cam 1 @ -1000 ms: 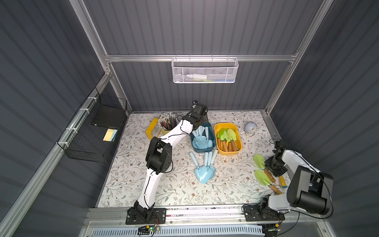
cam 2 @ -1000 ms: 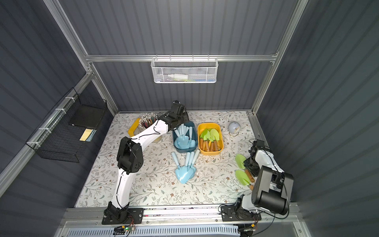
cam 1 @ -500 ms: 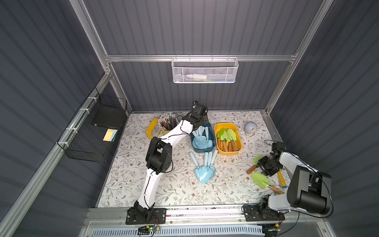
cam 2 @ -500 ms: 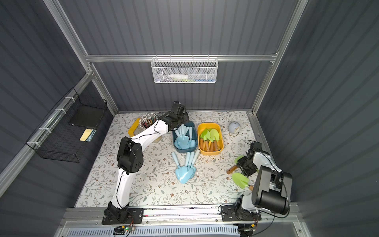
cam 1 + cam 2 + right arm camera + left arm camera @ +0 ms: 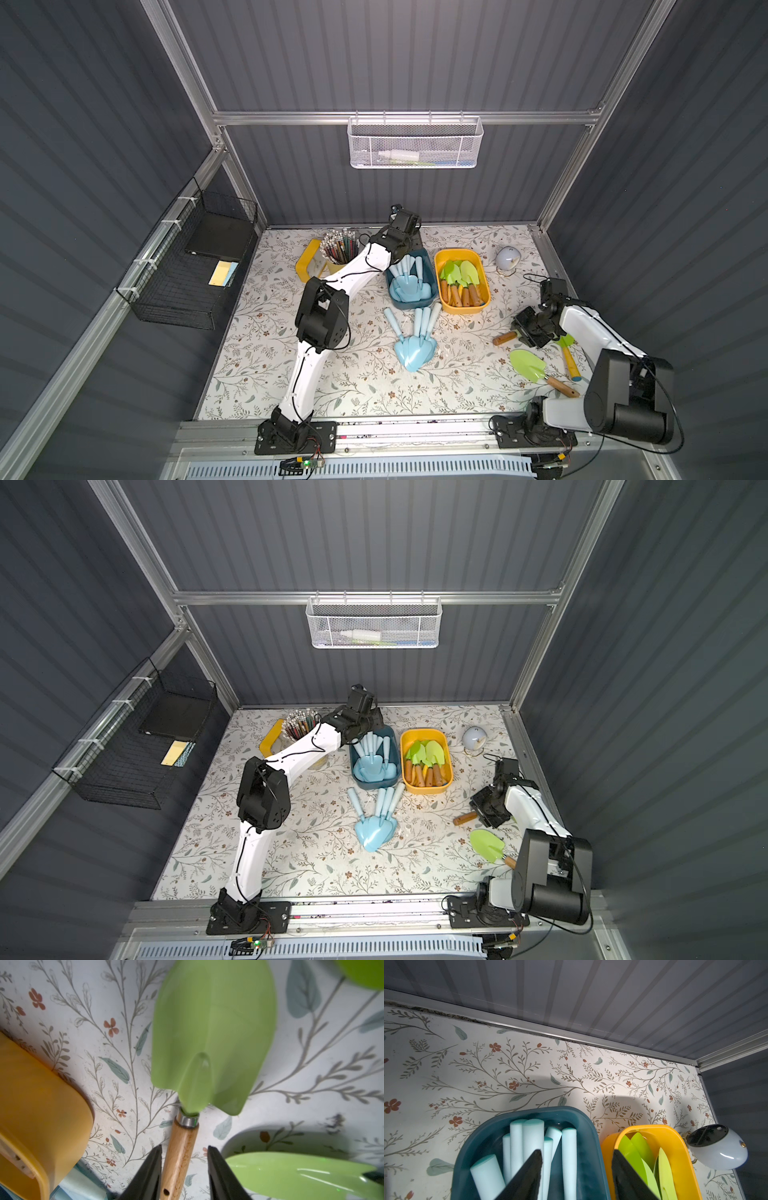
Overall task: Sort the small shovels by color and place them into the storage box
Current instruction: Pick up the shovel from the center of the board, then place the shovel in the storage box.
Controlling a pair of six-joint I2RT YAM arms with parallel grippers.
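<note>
The right claw [image 5: 184,1147] is pinching the wooden handle of a green shovel [image 5: 214,1028], its blade pointing ahead and seemingly hanging just above the floral tabletop [image 5: 104,1064]. A second green shovel [image 5: 528,365] is lying beside it. The left claw [image 5: 576,1153] is hovering, jaws parted and empty, over the blue box [image 5: 571,1113] of blue shovels [image 5: 527,1136]. The yellow box [image 5: 675,1142] is sitting just beside, with the grey ribbed wall [image 5: 591,991] beyond. The left arm [image 5: 357,270] is reaching far forward, while the right arm [image 5: 582,328] is sitting bent low.

Pale-blue shovels [image 5: 409,278] are stacked in the teal box [image 5: 409,306]; more blue shovels [image 5: 415,349] are fanned out just in front of it. Green-bladed shovels [image 5: 459,276] are packed in the yellow box [image 5: 463,309]. One wooden-handled green shovel [image 5: 212,1032] is held in the right gripper [image 5: 184,1147]; two other green shovels [image 5: 528,365] are left nearby.
</note>
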